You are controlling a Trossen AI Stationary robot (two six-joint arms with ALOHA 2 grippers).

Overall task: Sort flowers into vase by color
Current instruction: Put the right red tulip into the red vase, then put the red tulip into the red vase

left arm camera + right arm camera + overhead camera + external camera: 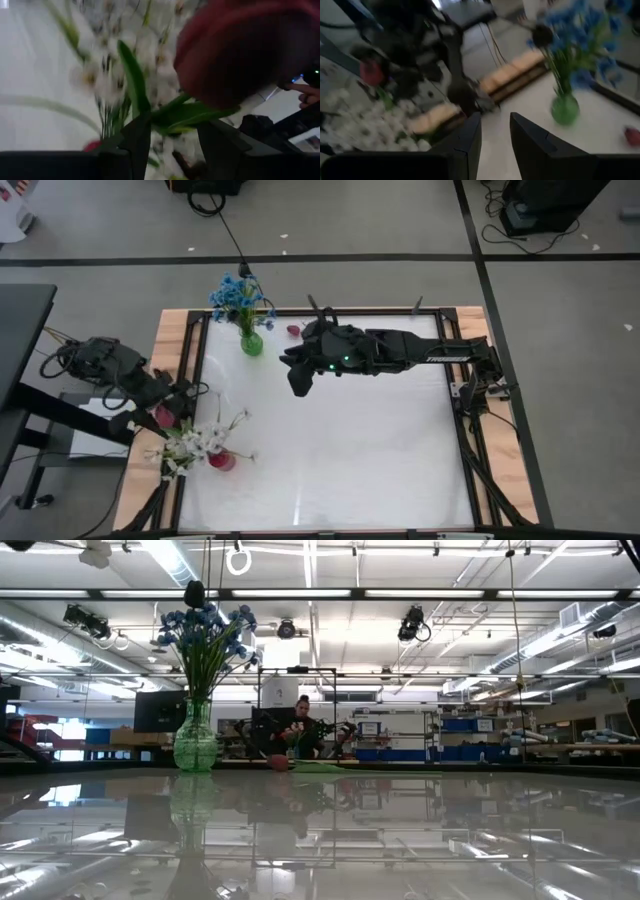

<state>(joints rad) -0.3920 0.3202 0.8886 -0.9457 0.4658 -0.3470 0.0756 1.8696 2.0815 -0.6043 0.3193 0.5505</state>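
At the tabletop's (330,460) left edge, toward the near left corner, the left pincer (168,412) has its fingers part open around the green stem of a dark pink-red tulip bud (245,47), just beside the pink vase (221,461) that carries the white blossoms (196,442). Having the fingers apart around the stem, as the left wrist view shows, leaves the bud free above the fingers, which probably suits leaving it in the pink vase. That arm reaches in from outside the left edge, bent at the elbow, with its wrist high over the wooden border. Near the far edge left of centre stands the green vase (251,343) with the blue clusters (236,292) and a blackish bud (194,592) among them. Another pink-red bud (294,329) lies on the tabletop just right of the green vase. The right arm stretches from the right edge across the far half; its right pincer (298,383) hangs above the tabletop with fingers a little apart and nothing between them, likely moving toward the bud lying on the tabletop.
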